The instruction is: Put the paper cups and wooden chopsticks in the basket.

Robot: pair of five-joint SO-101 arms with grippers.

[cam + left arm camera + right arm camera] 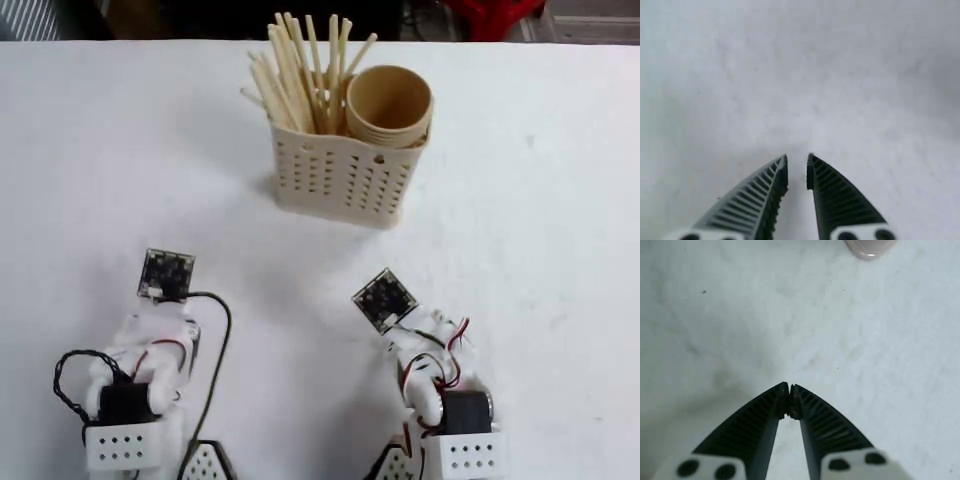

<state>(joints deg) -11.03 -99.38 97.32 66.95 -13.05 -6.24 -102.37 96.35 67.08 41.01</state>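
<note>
A cream perforated basket (340, 185) stands at the back middle of the white table. A bundle of wooden chopsticks (300, 70) stands upright in its left part. Stacked tan paper cups (388, 105) sit in its right part. Both arms are folded low at the table's front, well short of the basket: the left arm (140, 370) and the right arm (430, 380). My left gripper (797, 159) hangs over bare table, shut but for a narrow slit and holding nothing. My right gripper (790, 386) is shut with its tips touching, also holding nothing.
The white table (520, 230) stretches bare around the basket and between the arms. A black cable (222, 340) loops beside the left arm. A pale rounded edge (869, 247) shows far ahead in the right wrist view.
</note>
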